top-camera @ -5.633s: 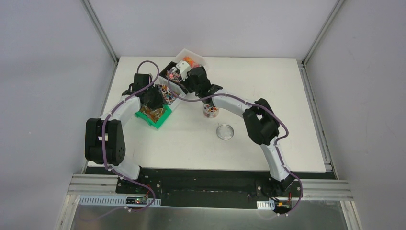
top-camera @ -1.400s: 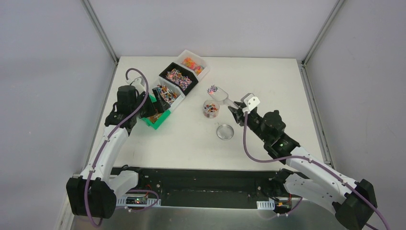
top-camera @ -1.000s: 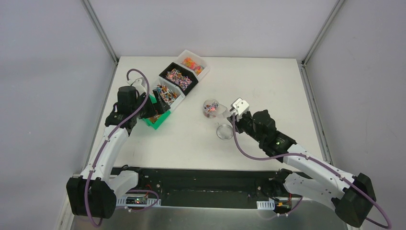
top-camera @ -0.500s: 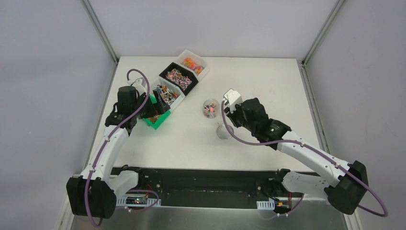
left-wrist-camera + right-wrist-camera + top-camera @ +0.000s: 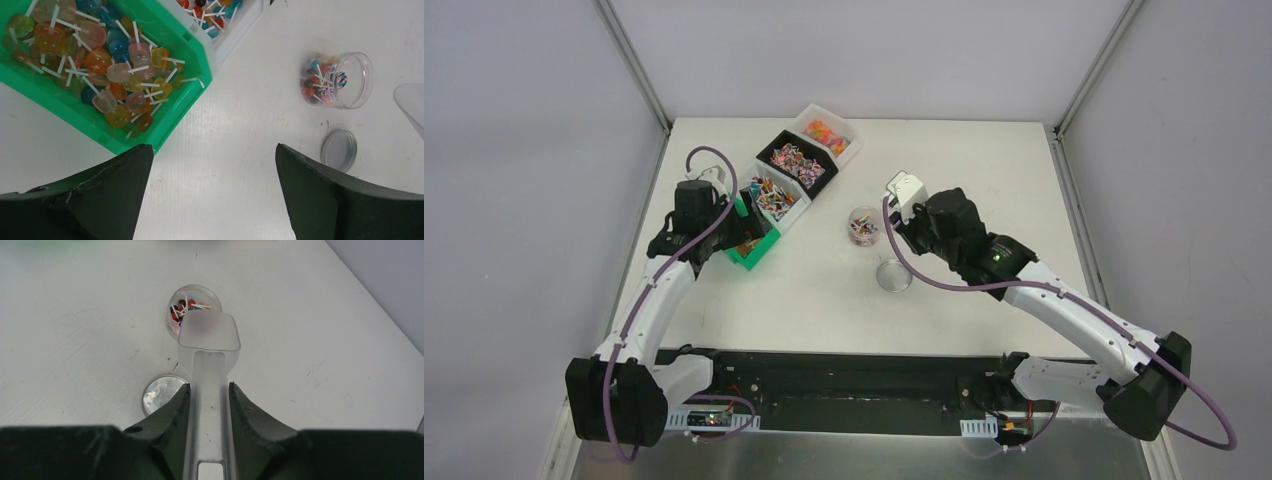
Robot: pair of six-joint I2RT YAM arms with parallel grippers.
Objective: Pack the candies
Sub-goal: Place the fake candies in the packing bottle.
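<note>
The candies show as a small heap [image 5: 182, 310] inside a clear round jar [image 5: 196, 296], also seen as the jar [image 5: 862, 225] near the table's middle. My right gripper [image 5: 209, 385] is shut on the handle of a clear plastic scoop [image 5: 209, 332]. The scoop's bowl lies at the jar's near rim, with a reddish blur showing through it. More candies [image 5: 100, 60] on white sticks fill a green bin [image 5: 197, 47]. Beside that bin hovers my left gripper [image 5: 214, 150], open and holding nothing. It is over bare table in the left wrist view and sits at the bin [image 5: 742, 228] from above.
The jar's round lid [image 5: 893, 275] lies flat on the table just in front of the jar. Behind the green bin stand a white bin [image 5: 776, 196], a black bin [image 5: 796, 162] and another white bin [image 5: 826, 132], all with candies, in a diagonal row.
The right arm has brought the scoop up and across from the bins to the jar, and its wrist has then swung up and to the left. The left arm has risen and shifted a little, and its gripper has opened.
</note>
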